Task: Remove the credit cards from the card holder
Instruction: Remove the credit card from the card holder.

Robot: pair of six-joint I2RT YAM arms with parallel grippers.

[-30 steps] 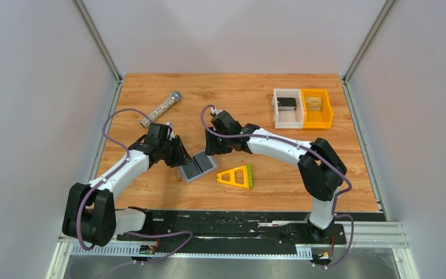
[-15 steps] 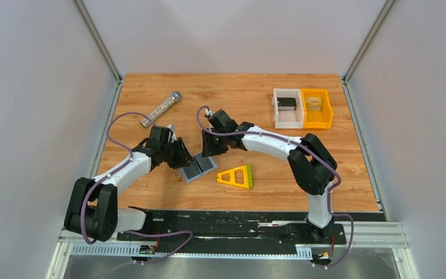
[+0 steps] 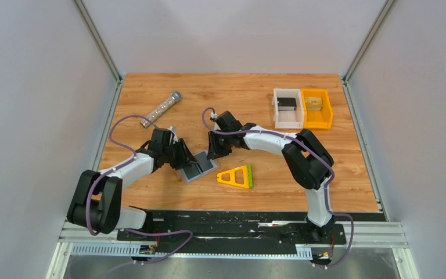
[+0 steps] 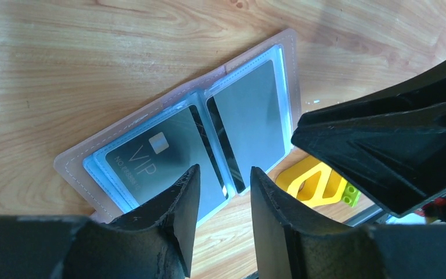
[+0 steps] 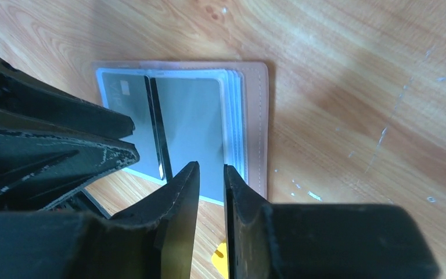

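Left wrist shows "VIP" on a grey credit card (image 4: 151, 156).

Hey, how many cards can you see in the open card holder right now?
2. A VIP-marked card on the side nearer the left end effector; a plain grey card on the side nearer the right end effector. Stacked sleeves may hide more.

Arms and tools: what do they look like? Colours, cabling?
Both alike: left arm and right arm have white links, black joints, a purple cable looped outside. Left tool and right tool: black wedge fingers, scuffed edges.
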